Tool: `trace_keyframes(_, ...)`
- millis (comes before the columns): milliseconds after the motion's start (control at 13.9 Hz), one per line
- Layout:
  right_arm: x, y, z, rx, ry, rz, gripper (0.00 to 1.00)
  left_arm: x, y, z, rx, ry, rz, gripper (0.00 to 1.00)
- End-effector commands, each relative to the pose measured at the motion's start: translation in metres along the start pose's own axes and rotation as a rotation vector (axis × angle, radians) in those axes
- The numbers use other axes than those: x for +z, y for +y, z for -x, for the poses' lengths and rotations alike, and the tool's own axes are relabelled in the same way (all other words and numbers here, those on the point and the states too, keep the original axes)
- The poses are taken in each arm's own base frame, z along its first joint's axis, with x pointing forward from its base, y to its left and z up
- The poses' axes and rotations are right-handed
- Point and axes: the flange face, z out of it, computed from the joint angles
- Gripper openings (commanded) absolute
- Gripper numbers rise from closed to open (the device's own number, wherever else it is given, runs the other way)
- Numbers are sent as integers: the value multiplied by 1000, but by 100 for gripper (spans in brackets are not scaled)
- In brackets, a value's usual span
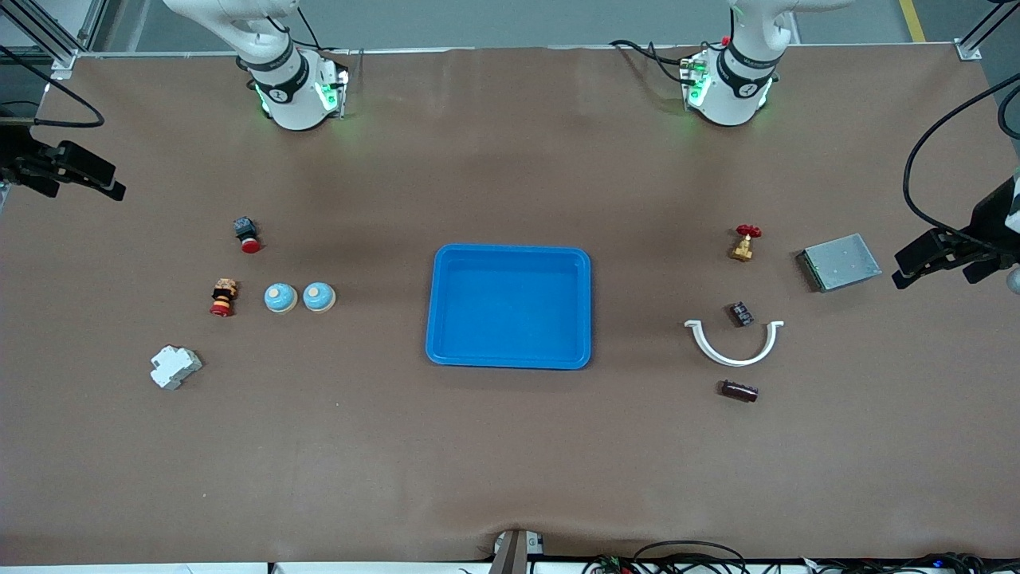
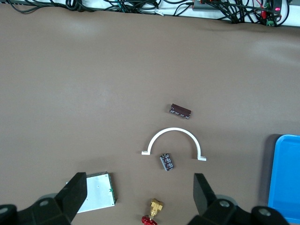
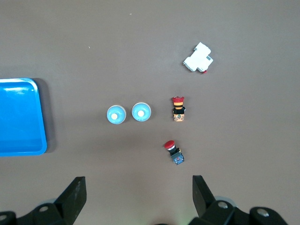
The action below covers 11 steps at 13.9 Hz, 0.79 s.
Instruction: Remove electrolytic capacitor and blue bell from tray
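Below, two bells (image 3: 128,114) and capacitor (image 2: 180,111) lie apart from both open jaws.

Blue tray (image 1: 510,357) on a brown table (image 1: 510,462); two pale blue bells (image 1: 300,297) with cream tops; dark brown capacitor (image 1: 739,391); white clamp (image 1: 734,347); red-handled brass valve (image 1: 745,241)

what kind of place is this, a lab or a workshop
Most likely a robotics lab bench: a brown-covered table with a blue tray at its middle, small electrical and plumbing parts such as a red-handled valve, and cables along the edge.
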Motion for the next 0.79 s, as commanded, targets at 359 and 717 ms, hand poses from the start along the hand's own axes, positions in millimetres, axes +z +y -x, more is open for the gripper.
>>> trace_keyframes(359,-16,3,15,-21,49,23,100,-29,14,-4,-46,43,33,100)
trace_keyframes(717,-14,3,15,-21,54,23,100,-28,28,-2,-53,39,36,100)
